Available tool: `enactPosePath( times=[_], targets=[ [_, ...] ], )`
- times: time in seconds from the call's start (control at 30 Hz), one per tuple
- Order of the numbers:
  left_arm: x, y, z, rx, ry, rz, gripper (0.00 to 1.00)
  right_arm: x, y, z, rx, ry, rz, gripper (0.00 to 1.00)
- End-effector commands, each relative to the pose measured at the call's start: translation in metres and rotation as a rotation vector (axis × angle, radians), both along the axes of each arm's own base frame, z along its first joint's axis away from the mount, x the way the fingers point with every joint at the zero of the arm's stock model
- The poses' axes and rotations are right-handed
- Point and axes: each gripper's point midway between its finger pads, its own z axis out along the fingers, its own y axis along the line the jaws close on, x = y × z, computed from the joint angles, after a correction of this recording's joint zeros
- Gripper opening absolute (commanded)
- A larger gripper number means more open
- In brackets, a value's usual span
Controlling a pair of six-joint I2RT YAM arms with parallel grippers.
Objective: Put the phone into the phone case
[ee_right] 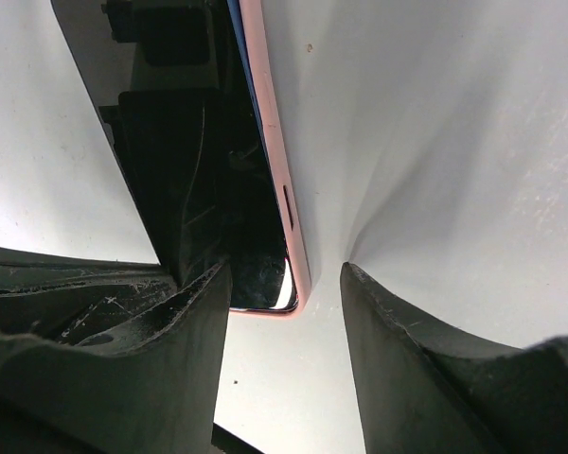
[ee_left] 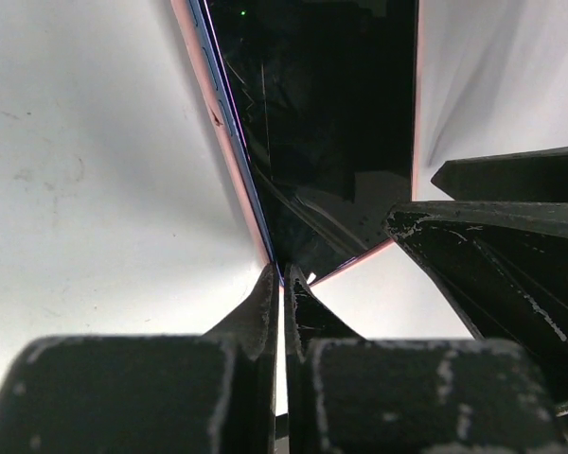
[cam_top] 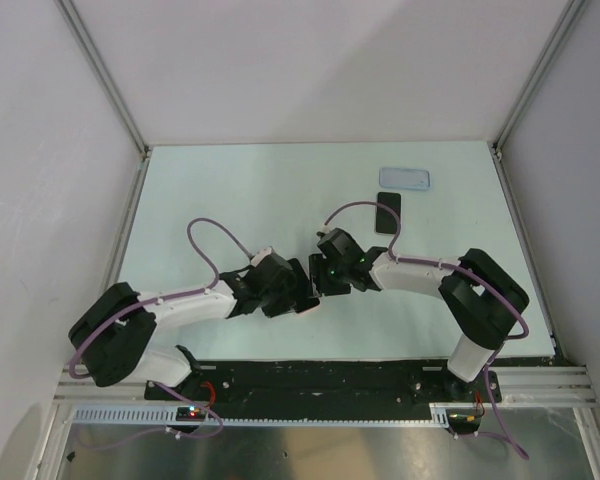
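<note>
The black phone (cam_top: pixel 388 212) lies flat at the back right of the table. Just behind it lies the light-blue phone case (cam_top: pixel 404 179), empty. Both grippers meet in front and to the left of them, at mid-table. My left gripper (cam_top: pixel 306 300) (ee_left: pixel 282 276) is shut, its tips at one corner of a pink-rimmed slab (ee_left: pixel 322 123); whether the corner is pinched I cannot tell. My right gripper (cam_top: pixel 318 274) (ee_right: pixel 286 271) is open around another corner of the slab (ee_right: pixel 194 161), with one finger (ee_right: pixel 204 312) over its dark face and the other finger (ee_right: pixel 398 331) apart from its pink edge.
The pink-rimmed slab is partly hidden under the two grippers in the top view. White walls close the table (cam_top: pixel 230 190) on the left, back and right. A purple cable (cam_top: pixel 205 240) loops above the left arm, and another cable (cam_top: pixel 355 210) arcs near the phone.
</note>
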Motion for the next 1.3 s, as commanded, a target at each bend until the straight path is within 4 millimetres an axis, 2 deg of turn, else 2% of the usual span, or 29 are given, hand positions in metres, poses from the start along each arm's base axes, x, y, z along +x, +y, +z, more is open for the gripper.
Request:
enactPosePath(
  times=[0.0,0.23,0.37,0.5,0.6,0.7,0.97,1.07,1.13,1.23,1.27],
  targets=[
    [-0.004,-0.001,-0.024,0.040,0.030,0.017,0.00,0.003,0.002,0.002,0.004,-0.024,-0.016,0.55],
    [-0.016,0.017,-0.047,0.126,0.055,0.066,0.01,0.006,-0.011,0.015,-0.060,-0.100,-0.055,0.55],
    [-0.024,0.019,-0.058,0.163,0.082,0.079,0.01,0.006,-0.017,0.027,-0.087,-0.154,-0.067,0.56],
    [-0.027,0.023,-0.059,0.183,0.079,0.092,0.02,0.005,-0.021,0.034,-0.076,-0.174,-0.070,0.57],
    [-0.027,0.023,-0.053,0.183,0.068,0.086,0.06,0.006,-0.024,0.038,-0.070,-0.183,-0.074,0.57],
    [-0.018,0.020,-0.031,0.172,0.012,0.068,0.13,0.008,-0.025,0.040,-0.065,-0.188,-0.080,0.57],
    [0.032,0.000,0.067,0.103,-0.209,0.011,0.28,0.001,-0.036,0.036,-0.073,-0.164,-0.130,0.57],
    [0.059,0.014,0.097,0.100,-0.284,0.067,0.32,-0.008,-0.042,0.028,-0.078,-0.142,-0.145,0.56],
    [0.080,0.032,0.106,0.109,-0.299,0.124,0.32,-0.016,-0.045,0.024,-0.073,-0.127,-0.151,0.55],
    [0.115,0.061,0.109,0.169,-0.313,0.200,0.29,-0.031,-0.043,0.017,-0.065,-0.104,-0.150,0.53],
    [0.125,0.066,0.107,0.185,-0.309,0.203,0.27,-0.035,-0.041,0.016,-0.062,-0.098,-0.149,0.52]
  ],
)
